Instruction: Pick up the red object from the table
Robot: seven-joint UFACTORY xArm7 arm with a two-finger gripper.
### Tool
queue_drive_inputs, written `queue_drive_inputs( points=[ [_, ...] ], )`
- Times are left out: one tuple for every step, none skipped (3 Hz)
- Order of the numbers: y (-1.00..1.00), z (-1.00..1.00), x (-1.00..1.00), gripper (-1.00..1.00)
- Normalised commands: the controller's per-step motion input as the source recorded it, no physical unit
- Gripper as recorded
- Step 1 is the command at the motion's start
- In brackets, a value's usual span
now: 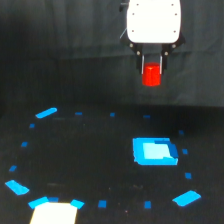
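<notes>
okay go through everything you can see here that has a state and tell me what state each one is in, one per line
gripper: raised well above the table, fingers shut on the red object
red object: held upright between the fingers, lifted off the table
table: black, dotted with small blue marks, nothing red resting on it
large blue patch: flat on the table, below the gripper in the exterior view
white patch: flat at the bottom edge, partly cut off

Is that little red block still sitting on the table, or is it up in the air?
Up in the air: the red block hangs in the claw, well above the black table.
</notes>
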Motion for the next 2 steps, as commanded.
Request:
queue_drive_inputs(
  points=[
    [0.07,1.00,-0.09,-1.00],
    [0.41,0.30,0.32,-1.00]
  ],
)
